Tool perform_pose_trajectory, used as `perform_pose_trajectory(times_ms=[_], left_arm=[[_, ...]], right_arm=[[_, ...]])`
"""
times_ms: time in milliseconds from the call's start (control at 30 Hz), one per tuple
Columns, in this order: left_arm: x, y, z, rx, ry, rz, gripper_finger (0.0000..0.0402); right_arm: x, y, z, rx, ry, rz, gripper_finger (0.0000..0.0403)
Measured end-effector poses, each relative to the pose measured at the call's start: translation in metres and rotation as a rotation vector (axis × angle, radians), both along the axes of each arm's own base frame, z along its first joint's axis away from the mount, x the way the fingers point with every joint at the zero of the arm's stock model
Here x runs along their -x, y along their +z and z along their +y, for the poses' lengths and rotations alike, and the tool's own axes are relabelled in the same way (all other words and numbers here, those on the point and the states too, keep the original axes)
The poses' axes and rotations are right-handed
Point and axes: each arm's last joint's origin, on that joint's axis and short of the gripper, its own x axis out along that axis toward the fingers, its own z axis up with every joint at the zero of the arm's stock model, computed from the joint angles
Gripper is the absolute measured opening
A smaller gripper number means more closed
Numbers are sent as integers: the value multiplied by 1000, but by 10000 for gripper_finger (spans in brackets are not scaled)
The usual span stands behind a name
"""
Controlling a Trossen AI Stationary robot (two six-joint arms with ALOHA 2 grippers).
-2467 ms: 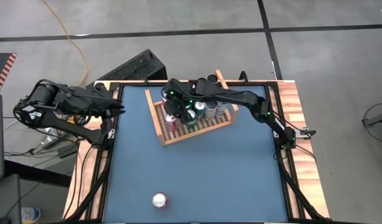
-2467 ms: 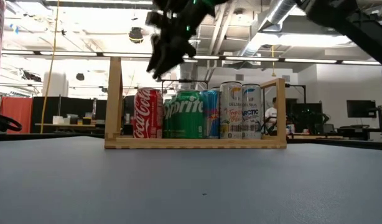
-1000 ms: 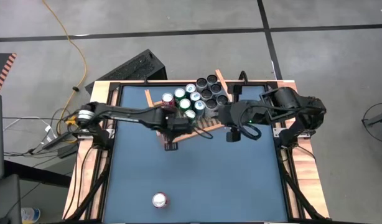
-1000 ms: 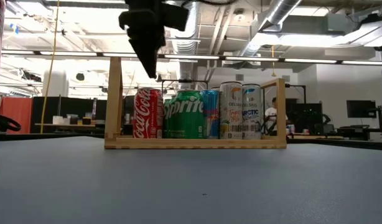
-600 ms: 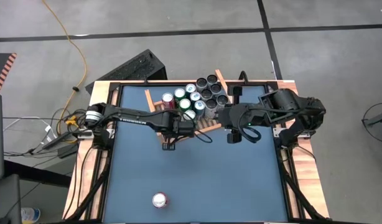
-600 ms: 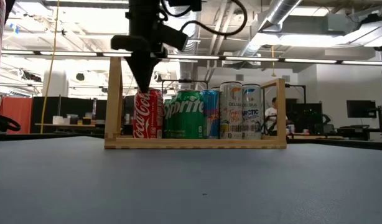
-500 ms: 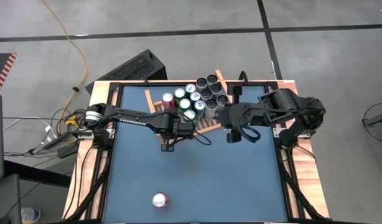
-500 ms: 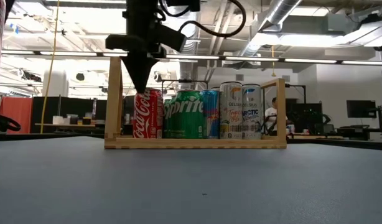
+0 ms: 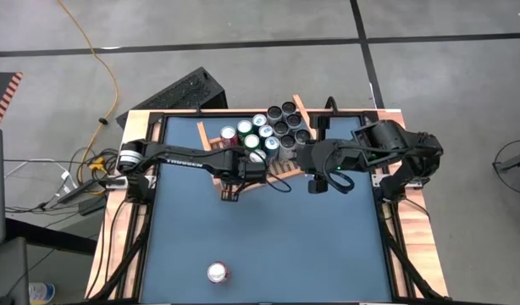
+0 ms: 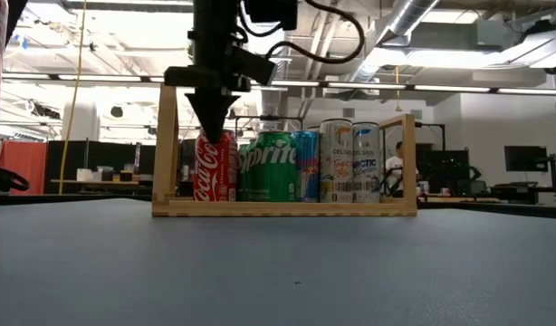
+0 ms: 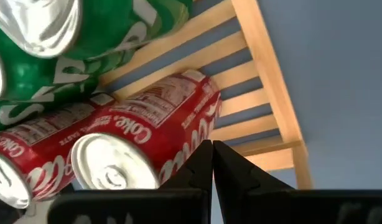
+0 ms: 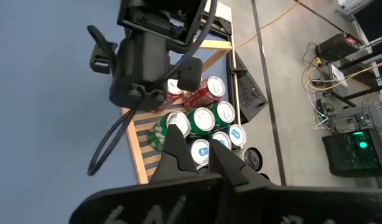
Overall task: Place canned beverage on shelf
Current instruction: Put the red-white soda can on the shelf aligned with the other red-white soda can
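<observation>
The wooden shelf [image 10: 287, 207] stands toward the table's far edge and holds several upright cans [image 9: 264, 135]. A red Coca-Cola can [image 10: 216, 167] is at its left end, next to a green Sprite can [image 10: 269, 167]. My left gripper [image 10: 212, 136] is shut, points down and hovers at the Coca-Cola can's top, beside the can [image 11: 147, 134] in the left wrist view. My right gripper [image 12: 200, 152] is shut on nothing and waits right of the shelf. One more red can [image 9: 218, 273] stands alone by the table's near edge. My left gripper's shut fingertips [image 11: 211, 155] come from above, pointing down, at the top rim of the Coca-Cola can [image 10: 215, 136], on the side facing the table's near edge. I cannot tell whether they touch it. The can stands upright on the shelf's slats.
The shelf's tall left side board [image 10: 166, 145] rises just beside my left gripper. Dark-topped cans [image 9: 285, 119] fill the shelf's right part. Blue table top [image 9: 285, 246] lies bare between the shelf and the lone can. A black case [image 9: 179, 91] lies beyond the table's far left corner.
My left gripper has shut and come down from above the shelf's left end until its tips reach the top of the Coca-Cola can. The cans and the shelf have stayed where they were.
</observation>
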Motion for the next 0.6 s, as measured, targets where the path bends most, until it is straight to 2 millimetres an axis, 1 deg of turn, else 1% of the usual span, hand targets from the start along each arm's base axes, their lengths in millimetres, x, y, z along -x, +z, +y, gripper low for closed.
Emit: perform_pose_trajectory(times_ms=[233,400,600], left_arm=[[-9,-14,12,6,-1,11,0],[-12,-14,19,-1,-8,-17,0],[-15,-13,32,-14,4,-48,0]], right_arm=[[0,0,0,0,-1,0,0],[0,0,0,1,-2,1,0],[0,0,0,0,-5,0,0]])
